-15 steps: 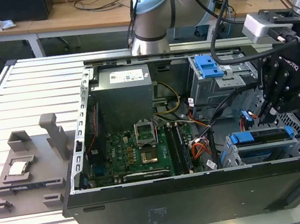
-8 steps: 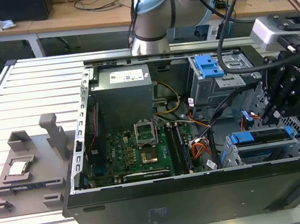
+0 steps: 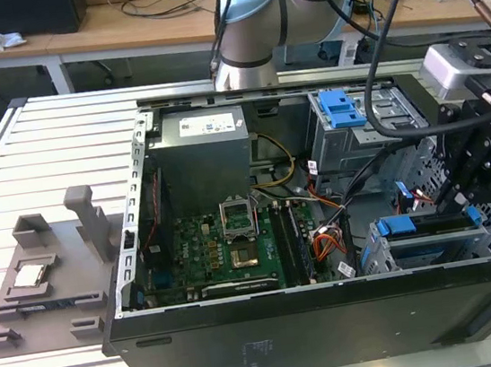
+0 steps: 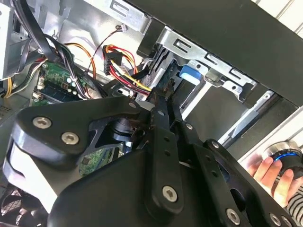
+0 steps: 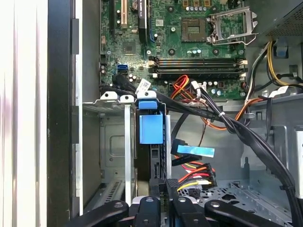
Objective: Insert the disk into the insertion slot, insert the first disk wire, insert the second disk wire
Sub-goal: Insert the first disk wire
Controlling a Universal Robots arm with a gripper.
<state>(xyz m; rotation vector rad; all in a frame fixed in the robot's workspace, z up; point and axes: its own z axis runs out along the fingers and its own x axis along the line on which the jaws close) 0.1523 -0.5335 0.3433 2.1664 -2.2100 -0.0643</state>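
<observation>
The disk (image 3: 419, 226) in its blue carrier sits inside the insertion slot (image 3: 375, 259), a silver cage at the case's near corner on the exterior view's right. In the first wrist view the disk (image 5: 151, 128) stands edge-on in the slot (image 5: 111, 142), blue tab showing. My gripper (image 3: 454, 201) hangs just above the disk's end. Its fingers (image 5: 156, 203) stand close together around a black plug with red, yellow and black wires (image 5: 191, 179). A second wire with a blue label (image 5: 195, 151) lies loose beside it. The gripper (image 4: 163, 97) points down at the disk's end.
A taller grey cage with a blue latch (image 3: 343, 109) stands behind the slot. Black cable bundles (image 5: 236, 127) cross over the motherboard (image 3: 227, 249). A grey fixture (image 3: 48, 264) lies outside the case on the exterior view's left. A person's hand (image 4: 271, 175) rests by a knob.
</observation>
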